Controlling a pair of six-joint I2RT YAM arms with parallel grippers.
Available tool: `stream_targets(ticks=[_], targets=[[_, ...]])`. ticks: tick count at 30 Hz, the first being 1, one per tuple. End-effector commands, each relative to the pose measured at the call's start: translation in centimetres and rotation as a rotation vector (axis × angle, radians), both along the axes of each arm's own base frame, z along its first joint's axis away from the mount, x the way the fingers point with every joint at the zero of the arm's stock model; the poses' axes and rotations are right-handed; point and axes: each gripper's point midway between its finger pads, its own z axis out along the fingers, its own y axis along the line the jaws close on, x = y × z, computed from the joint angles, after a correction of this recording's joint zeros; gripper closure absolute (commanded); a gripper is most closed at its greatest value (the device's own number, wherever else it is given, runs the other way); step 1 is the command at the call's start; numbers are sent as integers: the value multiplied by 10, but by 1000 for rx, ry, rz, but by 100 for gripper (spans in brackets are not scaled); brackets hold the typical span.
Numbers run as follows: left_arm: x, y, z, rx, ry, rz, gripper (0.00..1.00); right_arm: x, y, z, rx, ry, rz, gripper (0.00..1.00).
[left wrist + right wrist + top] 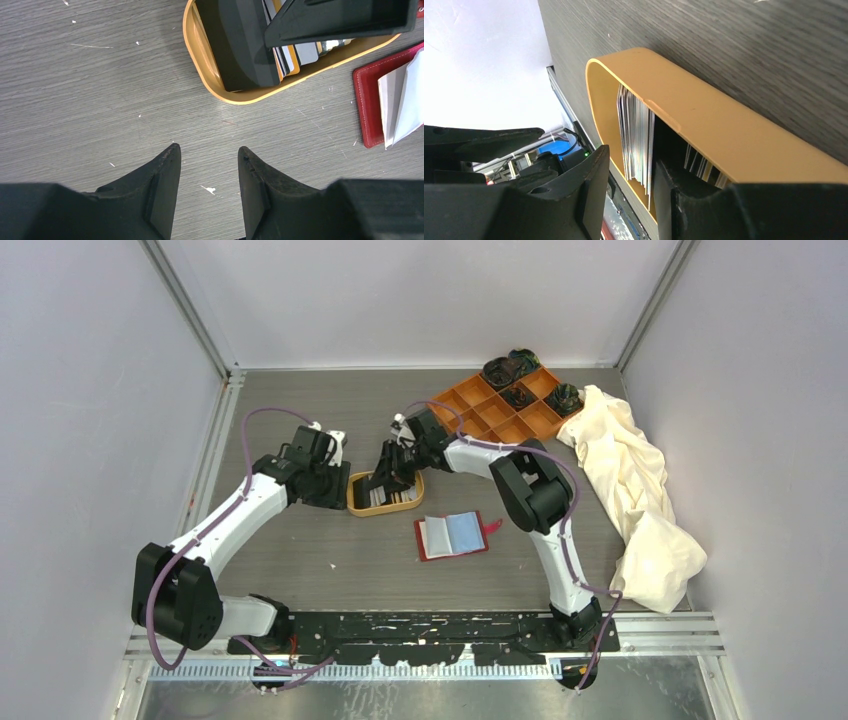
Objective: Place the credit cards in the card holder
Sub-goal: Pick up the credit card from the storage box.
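credit cards stood on edge in a tight stack inside an oval tan dish, near the middle of a grey wood-grain table. the right gripper reached into the dish with its two black fingers spread, one on each side of the stack. one finger looked to be against the cards while a sliver of space showed at the other, so the stack was not pinched. more cards, some pale and some dark, stood behind that finger in the same dish. the left gripper hung over bare table just beside the dish's left end, its fingers parted and holding nothing. the card holder, a red wallet, lay open and flat on the table, nearer the arm bases than the dish and a little to the right, blue lining facing up, apart from both grippers. an orange tray with compartments sat toward the far right, a crumpled cream cloth beside it.
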Motion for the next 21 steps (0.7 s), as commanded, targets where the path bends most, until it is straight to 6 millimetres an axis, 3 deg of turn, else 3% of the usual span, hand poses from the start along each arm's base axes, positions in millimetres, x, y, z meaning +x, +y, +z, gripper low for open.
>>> stream_targets(ticks=[1,16,21], targets=[[9,-3,15,-7,-41,-11,53,10,3,46,88,-74,18,59],[9,-2,15,-5,-41,-10,53,24,-20,36,19,-73,-19,65],[9,-2,15,-3,-41,-10,53,29,-28,33,-14,-84,-39,78]])
